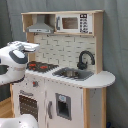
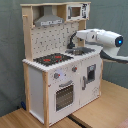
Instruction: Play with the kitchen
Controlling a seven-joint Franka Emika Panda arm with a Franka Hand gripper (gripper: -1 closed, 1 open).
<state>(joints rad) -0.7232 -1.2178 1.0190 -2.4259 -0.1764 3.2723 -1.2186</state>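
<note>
Nearest in the second exterior view: a light wooden bench [image 2: 95, 107] of pale planks, carrying the large white and light-wood toy kitchen [image 2: 60, 75]. The kitchen stands upright on it, its base touching the boards, with bare bench in front and toward the second exterior view's right.

Kitchen front, low: oven door with a dark barred window [image 2: 64, 95], two round knobs above it, and a cupboard door with a dark panel [image 2: 90, 74].

Worktop: black stovetop with red rings [image 2: 52, 59] toward the second exterior view's left, sink [image 1: 72, 73] beside it, curved black faucet [image 1: 85, 59] at the sink's rear. In the first exterior view the white counter ends in a rounded lip [image 1: 102, 79].

White robot arm [image 2: 102, 39]: reaches in from the second exterior view's right, above the sink area; in the first exterior view it enters from the left, over the stovetop. Jaws: cannot tell whether open or closed, in either exterior view.

Above: tiled white backsplash [image 1: 60, 47], grey hood [image 1: 40, 25], small upper microwave cabinet [image 1: 75, 22].

Farthest: dark grey-green curtain backdrop [image 2: 10, 55] behind everything, in both exterior views.
</note>
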